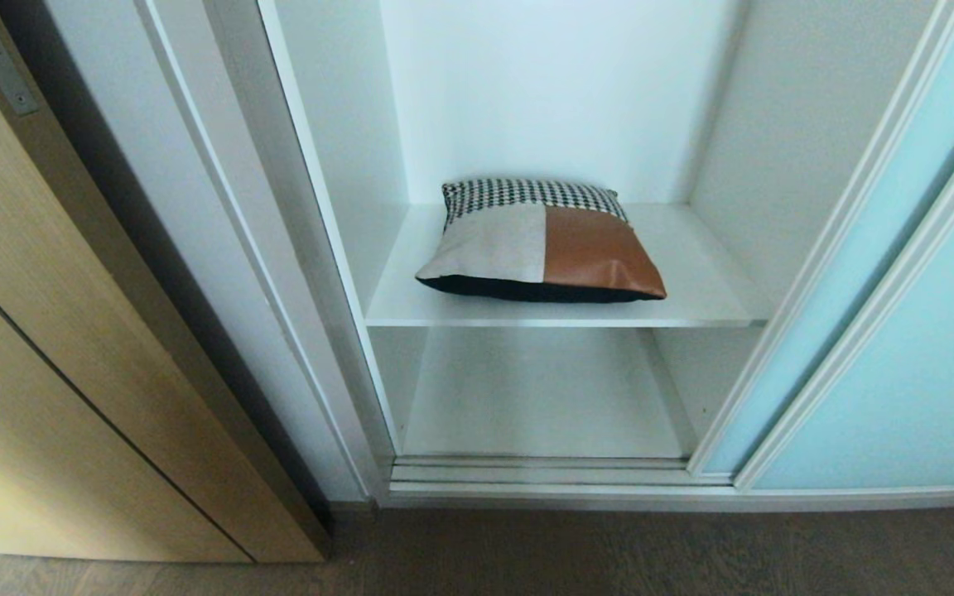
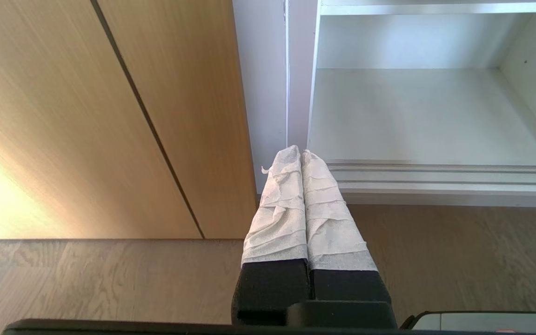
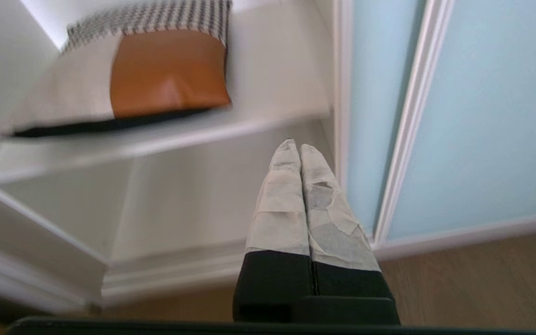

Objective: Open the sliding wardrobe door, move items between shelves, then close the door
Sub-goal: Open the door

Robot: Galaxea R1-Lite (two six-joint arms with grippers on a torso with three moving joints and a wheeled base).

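The sliding wardrobe door (image 1: 874, 273), frosted pale-blue glass in a slim white frame, stands slid to the right, leaving the white interior open. A patchwork cushion (image 1: 539, 244) with houndstooth, cream and rust-brown panels lies flat on the upper shelf (image 1: 692, 306). The lower shelf (image 1: 539, 397) beneath it is bare. My right gripper (image 3: 296, 146) is shut on nothing, low in front of the opening near the door's edge (image 3: 340, 93), below the cushion (image 3: 156, 74). My left gripper (image 2: 299, 152) is shut and empty, near the floor by the wardrobe's left post. Neither arm shows in the head view.
A tan wood door (image 1: 71, 348) with a black lever stands at the left, close to the wardrobe's white side post (image 1: 220, 248). The bottom sliding track (image 1: 543, 476) runs along the wardrobe's front edge. Wood floor (image 1: 609, 555) lies in front. A second glass panel (image 1: 941, 372) sits further right.
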